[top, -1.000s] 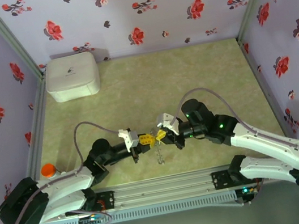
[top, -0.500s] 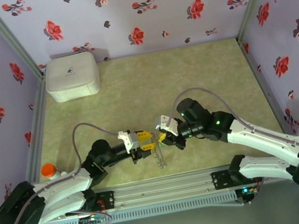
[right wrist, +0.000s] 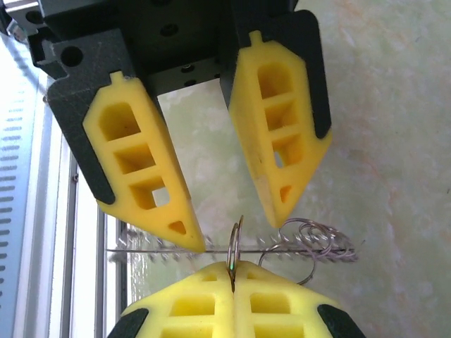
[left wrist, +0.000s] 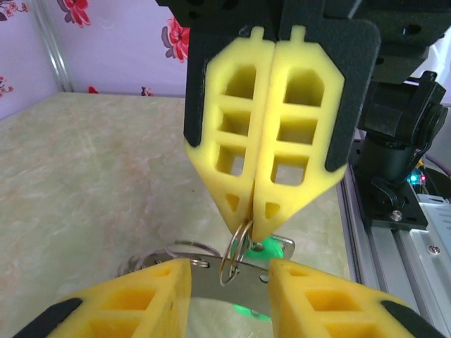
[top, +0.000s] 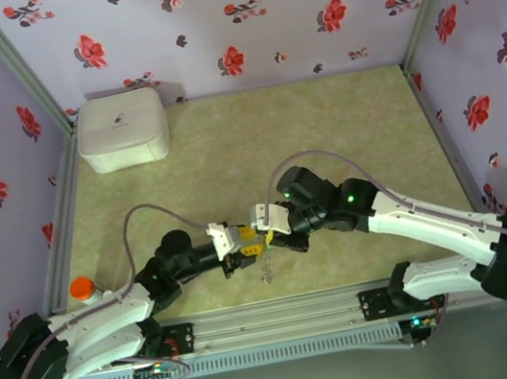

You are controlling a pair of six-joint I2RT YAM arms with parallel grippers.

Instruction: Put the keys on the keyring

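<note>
My right tool (right wrist: 232, 273) is pinching the ring (right wrist: 236, 236) tight, and my left tool (left wrist: 230, 266) is sitting spread right beside it, near the key (left wrist: 266, 246).

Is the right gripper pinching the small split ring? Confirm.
Yes, the right gripper is shut, its yellow fingers pressed onto the small split ring.

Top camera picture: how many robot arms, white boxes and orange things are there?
Robot arms: 2, the left arm and the right arm
White box: 1
Orange knob: 1
Total: 4
</note>
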